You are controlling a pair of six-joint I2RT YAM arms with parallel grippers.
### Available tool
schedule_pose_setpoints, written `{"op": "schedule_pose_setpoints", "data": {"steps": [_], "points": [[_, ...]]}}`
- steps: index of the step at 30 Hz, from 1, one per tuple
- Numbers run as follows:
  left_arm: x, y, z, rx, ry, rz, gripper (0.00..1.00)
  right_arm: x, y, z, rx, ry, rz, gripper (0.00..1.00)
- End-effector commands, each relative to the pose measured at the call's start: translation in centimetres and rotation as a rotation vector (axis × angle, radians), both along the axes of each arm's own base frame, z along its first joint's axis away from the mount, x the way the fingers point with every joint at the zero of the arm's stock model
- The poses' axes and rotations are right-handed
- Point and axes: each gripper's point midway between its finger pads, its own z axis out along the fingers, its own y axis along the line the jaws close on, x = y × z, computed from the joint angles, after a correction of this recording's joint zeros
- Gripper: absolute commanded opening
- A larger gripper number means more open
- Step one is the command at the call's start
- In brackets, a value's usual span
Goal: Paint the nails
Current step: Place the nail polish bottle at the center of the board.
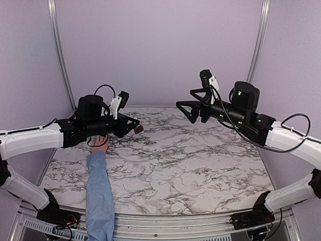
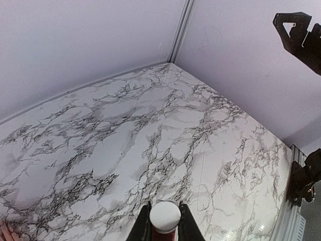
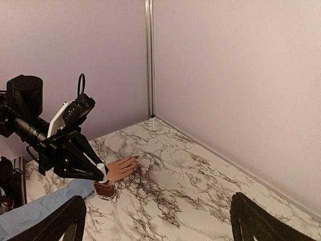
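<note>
A light-skinned hand (image 3: pixel 120 169) in a light blue sleeve (image 1: pixel 99 193) lies flat on the marble table (image 1: pixel 200 165), left of centre. Its nails (image 3: pixel 134 159) show as small dark red tips. In the top view my left arm covers part of the hand (image 1: pixel 100 142). High over the table hangs a small dark red bottle (image 3: pixel 105 189) with a white cap (image 2: pixel 165 216). My left gripper (image 3: pixel 100 173) is shut on that cap. High over the table's right half, my right gripper (image 1: pixel 184 111) hangs wide open and empty, its fingers (image 3: pixel 62 221) far apart.
Lilac walls with metal corner posts (image 1: pixel 59 55) close in the table at the back and sides. The right arm's base (image 2: pixel 301 181) sits at the near edge.
</note>
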Motion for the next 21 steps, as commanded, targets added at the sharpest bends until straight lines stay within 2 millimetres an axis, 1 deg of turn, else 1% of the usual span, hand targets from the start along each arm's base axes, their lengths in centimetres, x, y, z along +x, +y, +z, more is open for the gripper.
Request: {"op": "schedule_pose_setpoints", "data": {"steps": [1, 6, 9, 13, 21], "points": [[0.8, 0.2, -1.1, 0.009, -0.052, 0.097, 0.00, 1.0, -2.1, 0.6, 0.047, 0.021, -0.101, 0.99], [0.4, -0.9, -5.1, 0.077, -0.062, 0.125, 0.00, 0.7, -2.8, 0.0, 0.054, 0.037, -0.126, 0.99], [0.4, -1.5, -7.5, 0.096, -0.038, 0.152, 0.00, 0.6, -3.0, -0.3, 0.054, 0.046, -0.131, 0.98], [-0.6, -2.4, -9.8, 0.108, -0.062, 0.150, 0.00, 0.4, -3.5, -0.5, 0.053, 0.050, -0.149, 0.98], [-1.5, -3.6, -14.5, 0.145, -0.060, 0.142, 0.00, 0.1, -4.0, -1.1, 0.028, 0.070, -0.158, 0.99]]}}
